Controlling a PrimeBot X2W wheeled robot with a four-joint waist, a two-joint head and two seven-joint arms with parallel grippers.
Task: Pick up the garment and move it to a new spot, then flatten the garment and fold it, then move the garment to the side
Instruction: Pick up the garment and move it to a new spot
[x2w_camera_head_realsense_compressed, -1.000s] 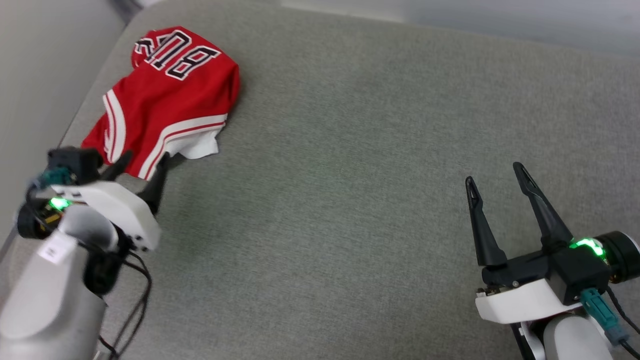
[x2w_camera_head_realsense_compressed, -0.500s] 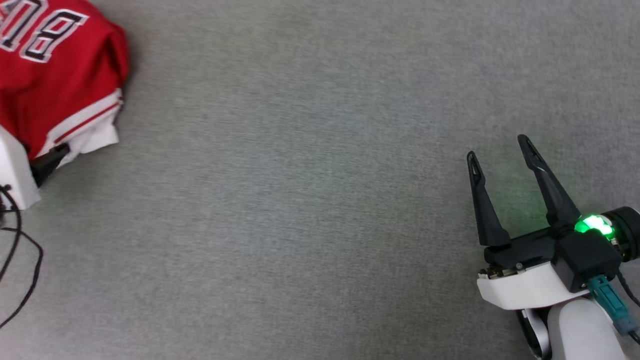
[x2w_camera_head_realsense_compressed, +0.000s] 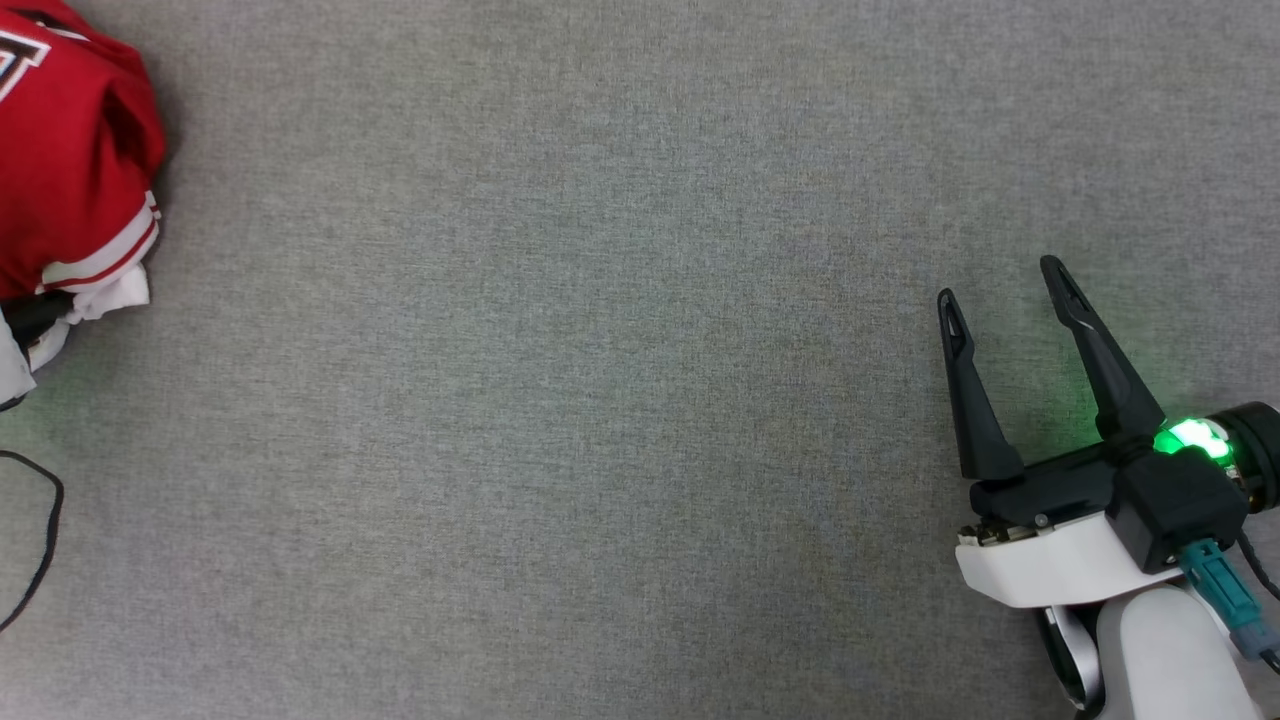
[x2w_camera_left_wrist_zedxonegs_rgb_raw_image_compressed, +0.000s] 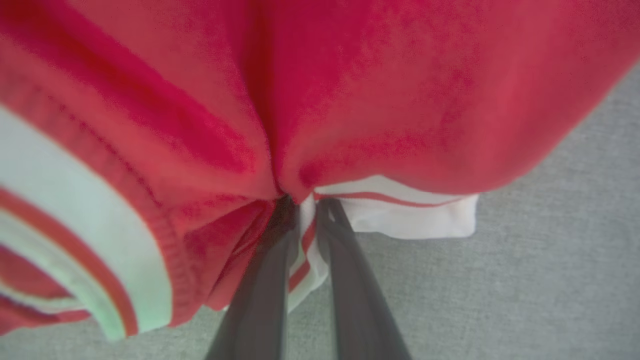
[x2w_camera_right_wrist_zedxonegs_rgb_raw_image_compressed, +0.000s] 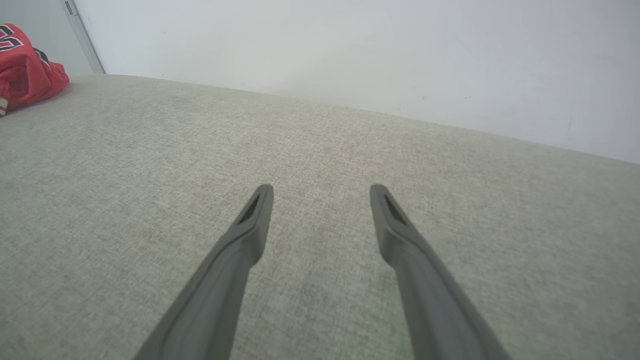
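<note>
The garment (x2w_camera_head_realsense_compressed: 70, 170), a bunched red jersey with white and red striped trim, lies at the far left edge of the head view on the grey cushion (x2w_camera_head_realsense_compressed: 600, 350). In the left wrist view my left gripper (x2w_camera_left_wrist_zedxonegs_rgb_raw_image_compressed: 306, 205) is shut on the garment (x2w_camera_left_wrist_zedxonegs_rgb_raw_image_compressed: 350, 100), pinching a fold of striped hem between its two dark fingers. Its white housing (x2w_camera_head_realsense_compressed: 12, 365) peeks in just below the cloth in the head view. My right gripper (x2w_camera_head_realsense_compressed: 1000, 280) stands open over bare cushion at the lower right, far from the garment (x2w_camera_right_wrist_zedxonegs_rgb_raw_image_compressed: 25, 70), with nothing between its fingers (x2w_camera_right_wrist_zedxonegs_rgb_raw_image_compressed: 250, 225).
A pale wall (x2w_camera_right_wrist_zedxonegs_rgb_raw_image_compressed: 350, 60) rises behind the cushion's far edge. A black cable (x2w_camera_head_realsense_compressed: 40, 540) loops at the lower left. Wide bare grey fabric lies between the two grippers.
The head camera has swung right, pushing the garment toward the left edge. My left gripper has closed on the garment's hem. The right gripper stays open.
</note>
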